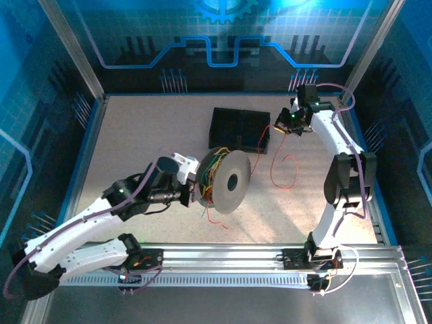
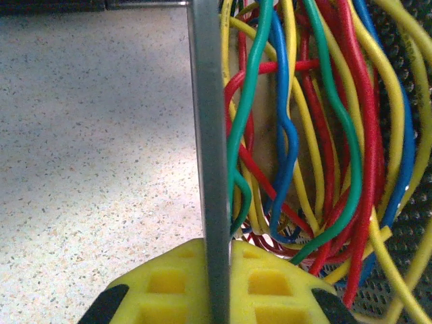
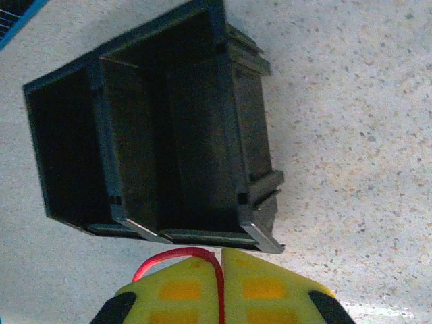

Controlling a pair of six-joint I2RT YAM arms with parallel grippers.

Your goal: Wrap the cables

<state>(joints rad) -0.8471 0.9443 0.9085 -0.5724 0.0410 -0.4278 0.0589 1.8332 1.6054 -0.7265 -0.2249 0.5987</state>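
Centre of the table [image 1: 148,135] and the left gripper [image 1: 191,192] is in on the spool [image 1: 229,181], which stands on edge, its round face turned towards the right arm; from the left wrist, the yellow fingers [image 2: 169,283] are pressed together on the spool's thin grey flange [image 2: 209,135], one on each side, the flange running straight up between them; that's a firm clamp on the spool.

The cables [image 1: 212,169] are bunched on the spool's left side, right against the gripper; close up they hang in loose loops [image 2: 317,135] just beside the flange, red, yellow, green and blue strands crossing over one another; a thin red end trails onto the table under the spool.

Over on the far right, the right gripper [image 1: 289,125] hovers just beside the black bin [image 1: 239,129]; its wrist view has the two yellow pads [image 3: 277,290] closed up against each other with a red cable [image 3: 169,256] pinched in the seam, arching out to the left; so that one is shut on the red cable.

From there the red cable [image 1: 287,172] drops onto the speckled table and curls in an open loop between the bin and the right arm's base; whether it joins the bundle on the spool I cannot tell.

The bin [image 3: 155,135] has two compartments, both dark inside, and sits right by the spool.
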